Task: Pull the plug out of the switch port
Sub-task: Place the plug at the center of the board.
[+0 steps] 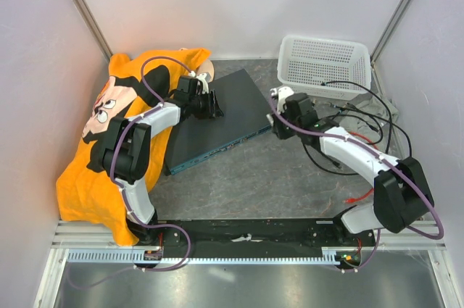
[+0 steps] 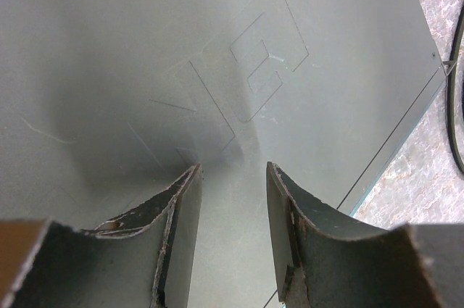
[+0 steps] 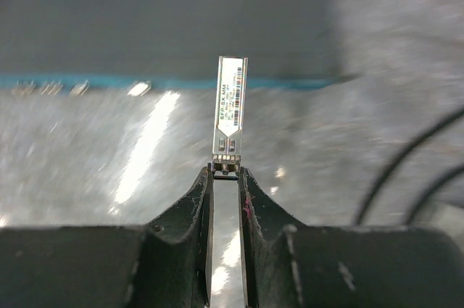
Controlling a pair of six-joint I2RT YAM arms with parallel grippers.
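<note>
The switch is a flat dark blue-grey box with a teal front edge, lying at the middle of the table. My left gripper is open and empty, with its fingers down on the switch's top. My right gripper sits just off the switch's right front corner. In the right wrist view this gripper is shut on the plug, a small silver module with a barcode label. The plug's whole length shows in front of the teal front face, apart from it.
A white mesh basket stands at the back right. Black cables lie under and beside my right arm, and show in the right wrist view. An orange printed cloth covers the left side. Walls close in on three sides.
</note>
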